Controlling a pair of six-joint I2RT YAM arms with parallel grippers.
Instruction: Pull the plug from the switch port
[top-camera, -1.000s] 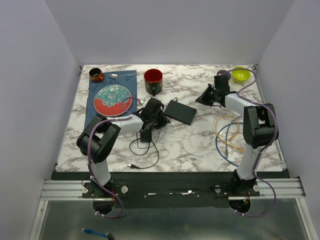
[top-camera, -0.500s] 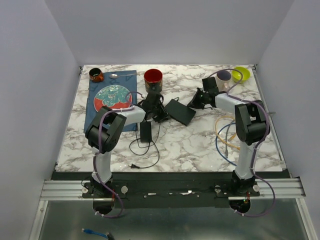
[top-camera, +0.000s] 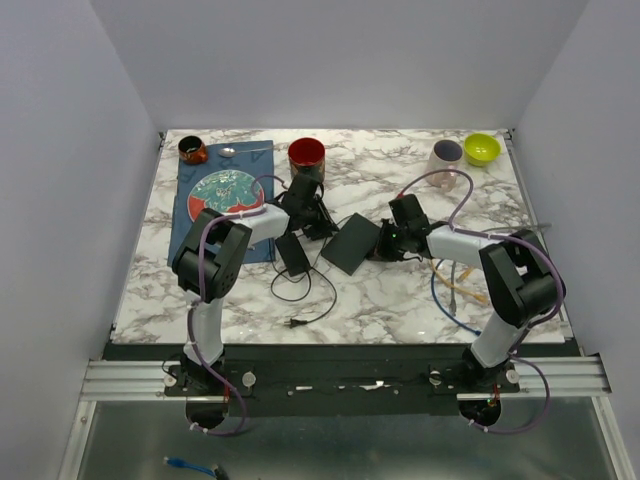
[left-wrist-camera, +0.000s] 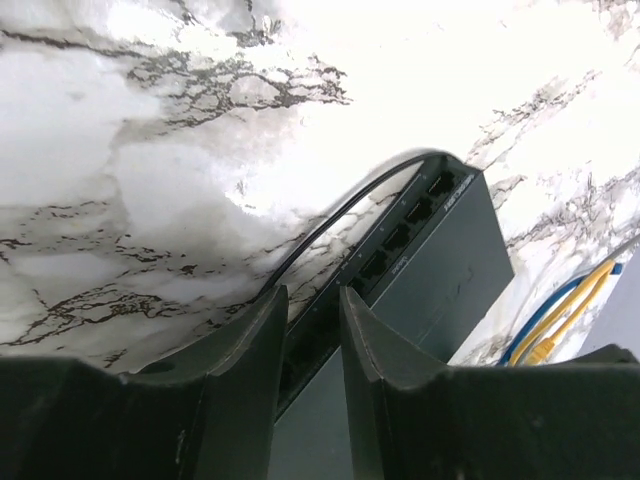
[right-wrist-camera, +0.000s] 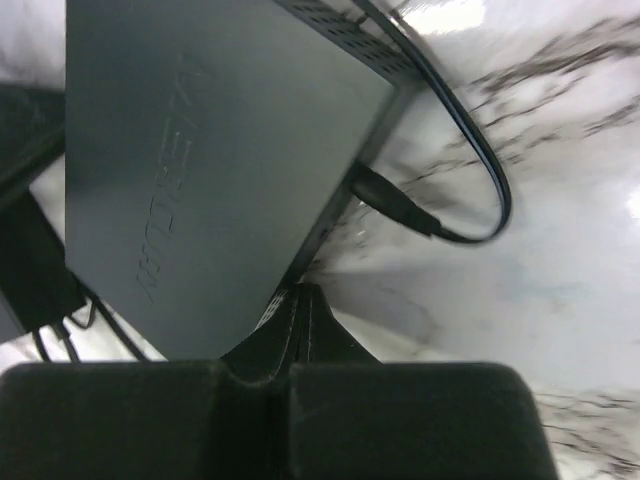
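The switch is a flat black box in mid-table. In the right wrist view the switch has a black plug in its side, with the cable looping away from it. My right gripper is shut and empty, and its tip touches the switch's near corner, a little short of the plug. My left gripper stands at the opposite, port side of the switch. Its fingers are a narrow gap apart over that edge, its midpoint on the switch's edge. A black cable runs along the ports.
A black power adapter lies left of the switch, its cord trailing towards the front. Yellow and blue cables lie at the right. A red mug, a plate on a blue mat, a cup and a yellow-green bowl stand further back.
My right gripper came forward and left from the back right to the switch. The switch turned and slid towards the front. My left gripper moved back beside it, and the adapter cord shifted.
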